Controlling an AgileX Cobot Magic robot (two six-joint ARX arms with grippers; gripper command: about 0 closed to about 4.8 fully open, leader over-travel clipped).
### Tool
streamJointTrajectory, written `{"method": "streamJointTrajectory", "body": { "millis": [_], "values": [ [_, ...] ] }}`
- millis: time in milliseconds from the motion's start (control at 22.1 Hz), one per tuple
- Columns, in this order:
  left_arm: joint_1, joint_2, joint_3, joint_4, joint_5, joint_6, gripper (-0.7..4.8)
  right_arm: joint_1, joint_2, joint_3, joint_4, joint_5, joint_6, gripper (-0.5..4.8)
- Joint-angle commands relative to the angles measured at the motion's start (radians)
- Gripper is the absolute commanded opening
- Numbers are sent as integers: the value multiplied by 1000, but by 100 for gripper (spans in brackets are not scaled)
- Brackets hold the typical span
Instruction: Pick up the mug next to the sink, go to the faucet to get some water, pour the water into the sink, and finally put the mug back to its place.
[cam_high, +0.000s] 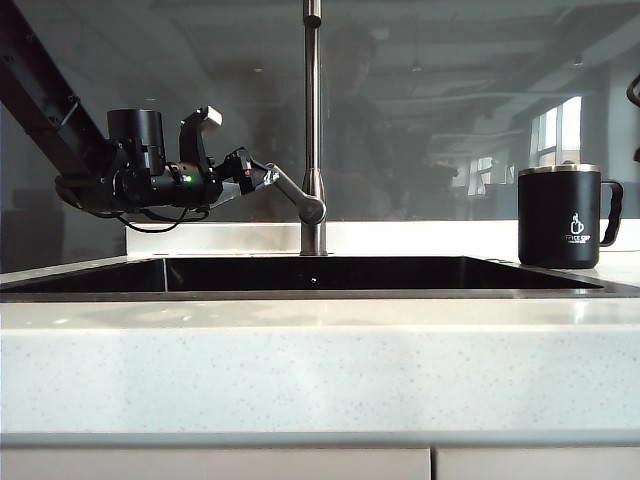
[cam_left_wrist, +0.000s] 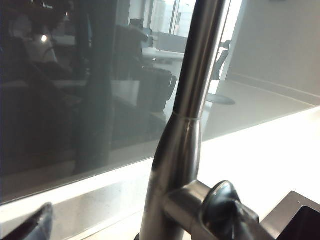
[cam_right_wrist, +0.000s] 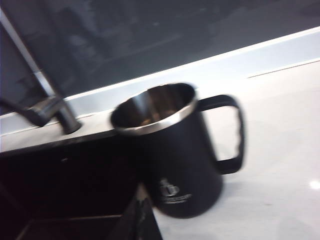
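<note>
The counter (cam_high: 320, 370) fronts the sink (cam_high: 300, 275). The left gripper (cam_high: 262, 177) stands released around the faucet (cam_high: 313, 130) lever; the wrist view alone shows the clenched right gripper (cam_right_wrist: 142, 220) beside the mug (cam_right_wrist: 175, 150).

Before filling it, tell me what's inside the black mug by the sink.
In the right wrist view, the mug shows a bare steel inner wall, apparently empty; its bottom is hidden by the rim.

Kitchen-style setup inside office: sink (cam_high: 320, 275) sunk in speckled stone worktop (cam_high: 320, 360), steel faucet (cam_high: 313, 130), glass partition (cam_high: 450, 100) reflecting ceiling lights.
</note>
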Motion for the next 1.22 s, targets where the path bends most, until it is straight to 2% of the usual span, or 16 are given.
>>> {"method": "streamJointTrajectory", "body": {
  "millis": [45, 587, 768, 858, 1039, 1220],
  "values": [
    [1, -2, 2, -9, -8, 1, 458, 0, 2, 5, 17, -25, 7, -6],
    [1, -2, 2, -10, -8, 2, 458, -6, 1, 5, 21, -16, 5, -7],
    [1, -2, 2, -10, -7, 1, 458, -3, -20, 1, -2, -82, 5, -7],
    [1, -2, 2, -10, -8, 2, 458, 0, -55, -5, -42, -82, 5, -7],
    [1, -2, 2, -10, -8, 2, 458, 2, -238, -23, -293, -82, 4, -7],
    [1, -2, 2, -17, -8, 2, 458, 1, -361, -79, -372, -53, -10, -7]
  ]
}}
